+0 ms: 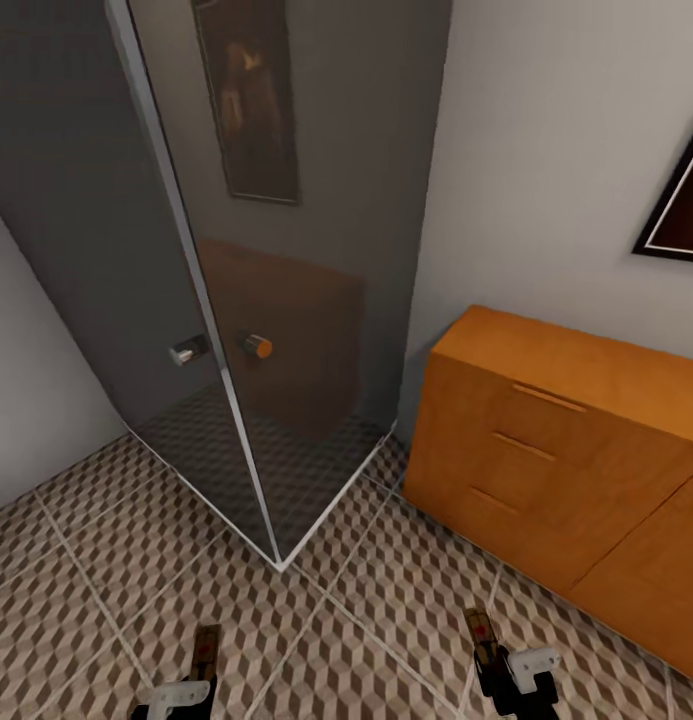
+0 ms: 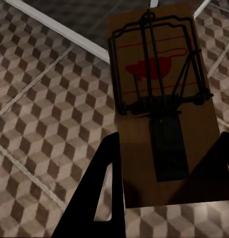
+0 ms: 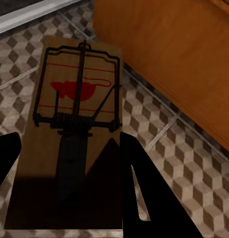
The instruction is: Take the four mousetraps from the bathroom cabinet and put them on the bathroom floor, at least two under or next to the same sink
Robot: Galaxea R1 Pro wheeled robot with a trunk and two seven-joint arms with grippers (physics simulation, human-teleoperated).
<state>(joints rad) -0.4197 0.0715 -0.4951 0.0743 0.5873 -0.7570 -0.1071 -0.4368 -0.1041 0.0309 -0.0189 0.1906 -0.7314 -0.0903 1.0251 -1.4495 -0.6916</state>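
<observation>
Mousetraps: one clamped in left gripper (image 2: 164, 193), one (image 3: 70, 129) in right gripper (image 3: 65, 183), lower frame; none floored yet.

A tall shower enclosure (image 1: 236, 280) of smoky grey glass stood at the far left, its near corner edged by a pale metal frame (image 1: 201, 290) that ran down to the floor. Two round knobs (image 1: 256, 346) sat on the glass panels on either side of that corner. Behind it, a plain pale wall (image 1: 546, 150) carried a dark framed picture (image 1: 248, 100), mirrored in the glass, its corner showing at the far right. The glass faintly mirrored orange-brown furniture. Floor tiles (image 1: 96, 590) in a brown, beige and white cube pattern, split by pale grout lines, spread across the near ground under soft, even light.
</observation>
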